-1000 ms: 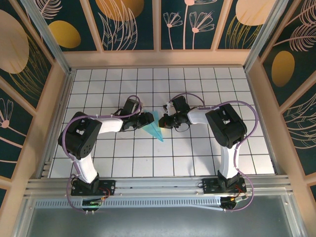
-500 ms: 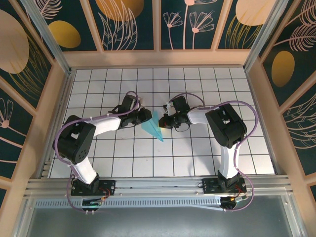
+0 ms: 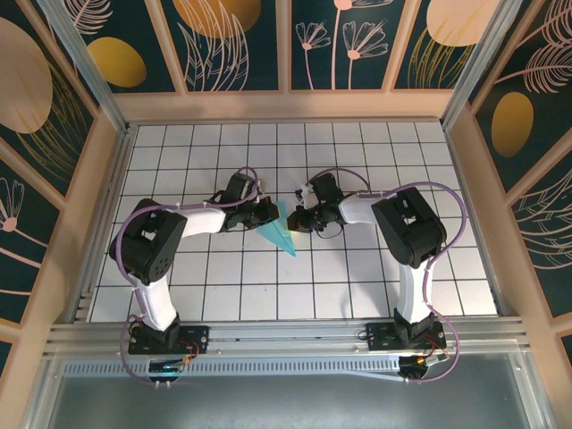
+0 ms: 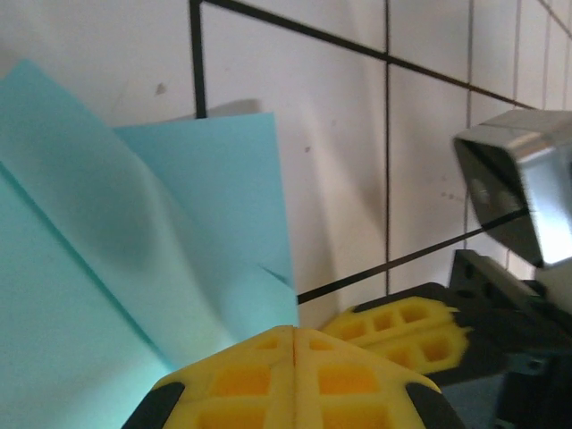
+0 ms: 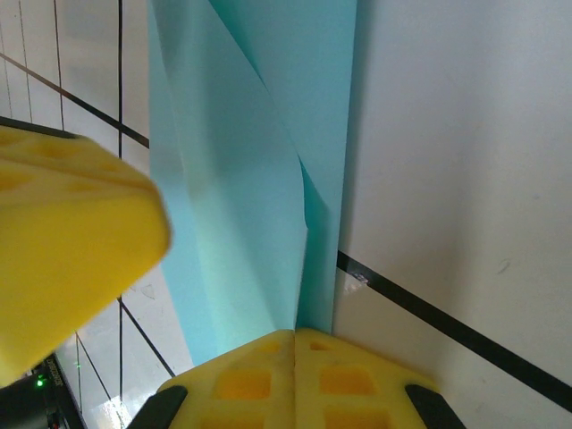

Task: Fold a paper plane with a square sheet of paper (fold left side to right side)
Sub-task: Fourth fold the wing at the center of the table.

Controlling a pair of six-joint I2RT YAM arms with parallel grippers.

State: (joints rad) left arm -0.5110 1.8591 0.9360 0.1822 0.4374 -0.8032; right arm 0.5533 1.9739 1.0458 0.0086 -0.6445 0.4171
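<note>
Paper plane (image 3: 281, 232) is already a creased dart, pinched by the closed right pincer, with the closed left pincer (image 4: 293, 341) above it; final folds seemingly remain.

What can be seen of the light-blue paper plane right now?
The paper plane is thin light-blue paper folded into a narrow wedge, its point toward the arm bases, lying mid-table on the white grid table. Its layers overlap along diagonal creases and one flap bulges. The right gripper pinches its right edge, and the left gripper is closed above it.
</note>
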